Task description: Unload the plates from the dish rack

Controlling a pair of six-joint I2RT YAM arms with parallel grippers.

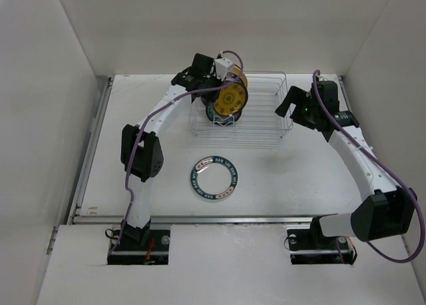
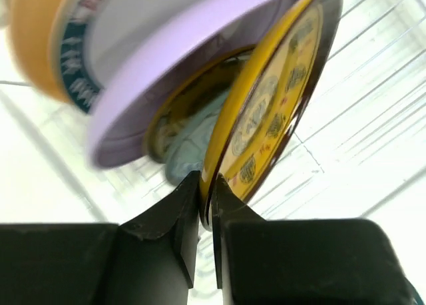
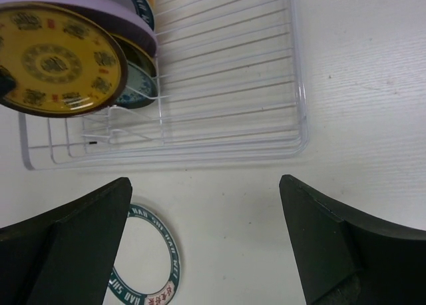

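My left gripper point(image 1: 229, 84) is shut on the rim of the small gold-patterned plate point(image 1: 231, 100) and holds it on edge over the left end of the white wire dish rack point(image 1: 259, 118). In the left wrist view the fingers point(image 2: 188, 205) pinch that plate point(image 2: 266, 118); behind it stand a lavender plate point(image 2: 180, 58), a teal-rimmed plate point(image 2: 73, 72) and a tan-yellow plate point(image 2: 30, 38). A white plate with a teal patterned rim point(image 1: 214, 178) lies flat on the table. My right gripper point(image 1: 285, 105) is open and empty at the rack's right end.
The right wrist view shows the rack's bare wire bars point(image 3: 233, 72), the gold plate point(image 3: 56, 62), the lavender plate point(image 3: 86, 2) and the flat teal-rimmed plate point(image 3: 143, 265) below the open gripper point(image 3: 204, 182). White walls enclose the table on three sides.
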